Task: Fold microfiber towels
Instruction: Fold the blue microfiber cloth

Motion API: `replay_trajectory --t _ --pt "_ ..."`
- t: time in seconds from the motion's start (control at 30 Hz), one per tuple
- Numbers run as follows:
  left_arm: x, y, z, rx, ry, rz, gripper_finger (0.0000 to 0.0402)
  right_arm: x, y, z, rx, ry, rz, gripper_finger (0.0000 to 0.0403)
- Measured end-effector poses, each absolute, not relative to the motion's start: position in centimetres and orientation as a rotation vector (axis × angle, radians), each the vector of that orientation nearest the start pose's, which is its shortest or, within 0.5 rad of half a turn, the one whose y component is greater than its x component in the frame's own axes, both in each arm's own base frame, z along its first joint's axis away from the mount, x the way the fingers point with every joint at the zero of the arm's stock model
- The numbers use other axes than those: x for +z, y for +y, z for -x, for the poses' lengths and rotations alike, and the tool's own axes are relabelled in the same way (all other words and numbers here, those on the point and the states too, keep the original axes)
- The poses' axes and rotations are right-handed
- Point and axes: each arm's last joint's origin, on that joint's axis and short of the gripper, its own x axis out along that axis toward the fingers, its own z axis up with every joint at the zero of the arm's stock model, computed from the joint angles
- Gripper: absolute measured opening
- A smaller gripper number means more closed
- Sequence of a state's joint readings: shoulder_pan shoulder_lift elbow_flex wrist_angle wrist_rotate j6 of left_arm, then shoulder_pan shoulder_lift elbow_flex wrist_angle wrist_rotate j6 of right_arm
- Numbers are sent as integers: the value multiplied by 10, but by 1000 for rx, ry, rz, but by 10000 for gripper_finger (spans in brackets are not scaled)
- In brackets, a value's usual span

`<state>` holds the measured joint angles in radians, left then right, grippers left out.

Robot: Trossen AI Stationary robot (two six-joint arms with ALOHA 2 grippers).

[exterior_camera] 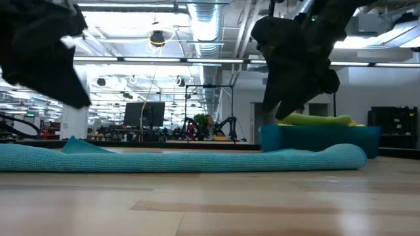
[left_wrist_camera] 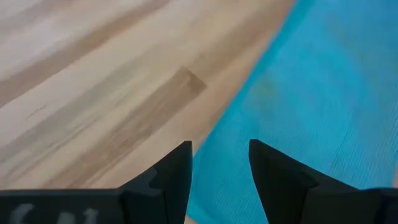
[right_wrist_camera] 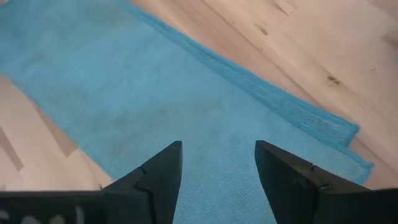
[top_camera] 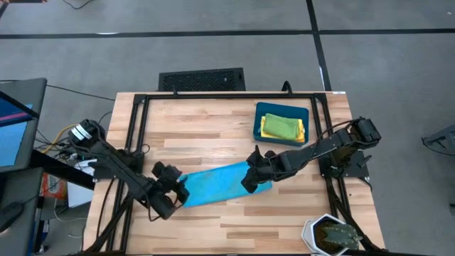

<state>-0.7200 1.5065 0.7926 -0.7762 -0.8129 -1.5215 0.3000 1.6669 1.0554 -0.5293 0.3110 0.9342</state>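
A light blue towel (top_camera: 219, 183) lies flat as a long strip across the middle of the wooden surface (top_camera: 213, 128). The left gripper (top_camera: 173, 193) sits at its left end, and the right gripper (top_camera: 254, 174) at its right end. Farther back on the right, a dark teal bin (top_camera: 281, 122) holds a folded green towel (top_camera: 279, 126) on a yellow towel (top_camera: 301, 132).
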Motion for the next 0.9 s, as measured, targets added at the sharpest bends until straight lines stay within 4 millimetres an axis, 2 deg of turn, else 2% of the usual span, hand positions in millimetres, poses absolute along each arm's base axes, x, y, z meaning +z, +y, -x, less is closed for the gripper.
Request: replay_trajectory --t 0.2,0.4,0.67,0.77,0.9 --pt "148 -130 -188 703 761 239 156 188 87 -309 -486 984 -516 226" --pt "129 -120 -178 698 845 225 164 189 87 -310 -479 968 -527 226" --pt "126 -124 -184 554 877 159 163 189 84 -311 -489 966 -533 226" --pt "126 -120 -186 562 886 143 147 189 81 -312 -497 964 -538 226" --pt "126 -116 -191 549 902 131 91 189 80 -312 -499 963 -539 226"
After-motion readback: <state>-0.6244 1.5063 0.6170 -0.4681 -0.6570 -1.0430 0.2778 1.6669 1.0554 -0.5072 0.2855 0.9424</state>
